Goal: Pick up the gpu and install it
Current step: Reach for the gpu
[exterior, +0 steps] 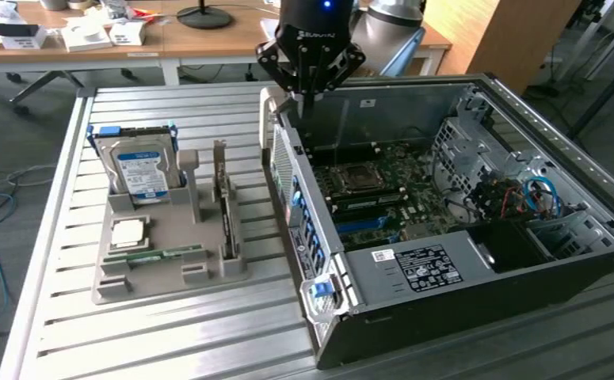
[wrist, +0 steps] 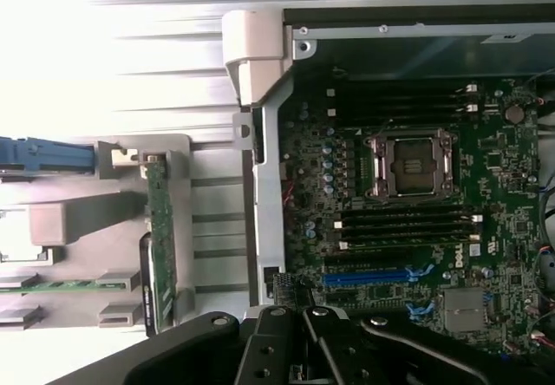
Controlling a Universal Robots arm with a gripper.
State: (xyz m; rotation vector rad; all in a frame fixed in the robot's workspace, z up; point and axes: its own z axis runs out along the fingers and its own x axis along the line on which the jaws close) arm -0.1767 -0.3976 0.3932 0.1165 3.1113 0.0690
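Presently the pick-up step is in hand and not yet done: the gpu (exterior: 223, 198) stands on edge in its slot of the grey holder (exterior: 169, 283) on the slatted metal counter (exterior: 127, 340), untouched, its metal bracket at the far end. The pincer (exterior: 304, 107) hangs over the far end of the computer case's (exterior: 476, 273) near wall, to the exterior view's right of the card and apart from it; its fingers are closed together with nothing between them. In my judgement, a grasp calls for the fingers to part, line up along the card's thin top edge and come straight down, since a tall holder post sits close on one side. Seating the card calls for a square drop into the blue slot (wrist: 368, 276) on the motherboard (exterior: 375, 190), below the processor socket (wrist: 414, 164). Also in the holder: a blue-labelled hard drive (exterior: 143, 170) upright just beside the card, a memory stick (exterior: 164, 255) and a loose processor chip (exterior: 129, 231) lying flat. The case wall stands between card and slot, so the card would have to clear it
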